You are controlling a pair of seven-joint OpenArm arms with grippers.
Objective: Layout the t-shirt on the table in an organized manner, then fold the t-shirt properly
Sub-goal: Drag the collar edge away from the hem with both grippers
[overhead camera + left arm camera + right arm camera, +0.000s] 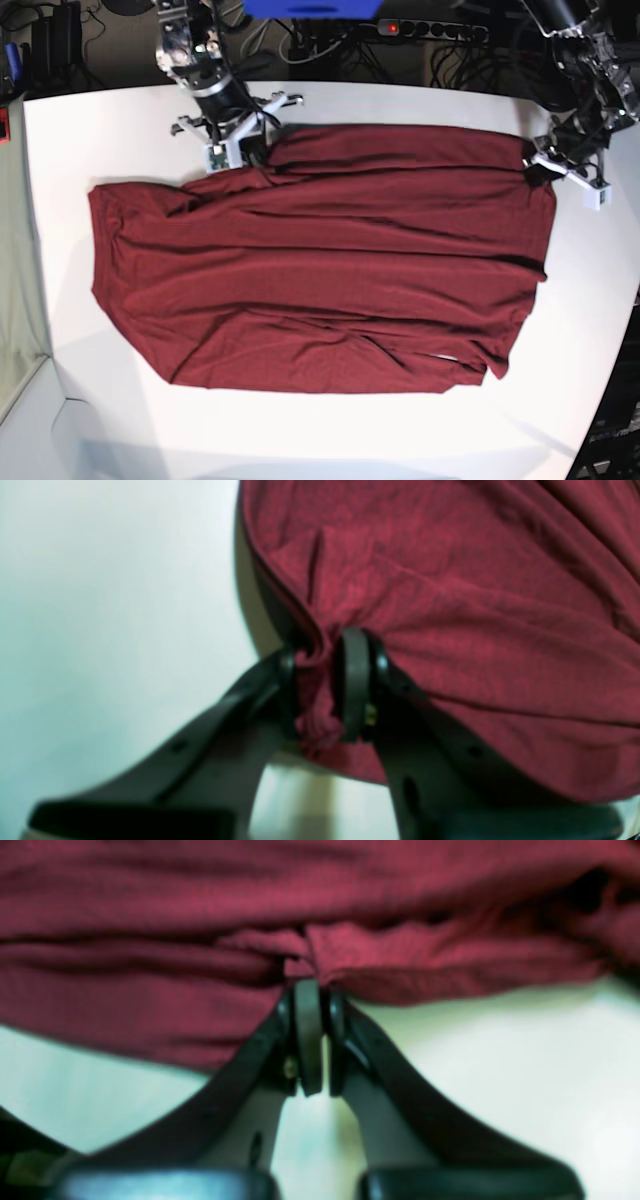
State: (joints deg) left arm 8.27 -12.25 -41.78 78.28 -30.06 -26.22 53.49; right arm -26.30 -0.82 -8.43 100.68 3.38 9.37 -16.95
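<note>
Across most of the white table (330,430): dark red t-shirt (320,270), spread wide and mostly flat, long creases running side to side, lower edge slightly rumpled near the view's lower right. Far edge held at two spots, well apart.

At the base view's upper left: right gripper (248,152) holding up the shirt's far edge, near a small bunched fold. At the upper right: left gripper (540,168) at the shirt's far corner, close to the table's curved rim. Jaw positions too small to read from this view.

From the left wrist camera only: left gripper (322,685) clamped narrowly on a gathered wad of t-shirt (450,605), cloth squeezed between the two dark pads and bulging out below them; folds fanning away from the pinch; bare table (110,630) to one side.

From the right wrist camera only: right gripper (314,1035) closed tight, pads nearly meeting, tips pinching the t-shirt (200,915) hem; a small pucker of cloth rising at the tips. Pale table (500,1065) beneath.

No containers in any view.
</note>
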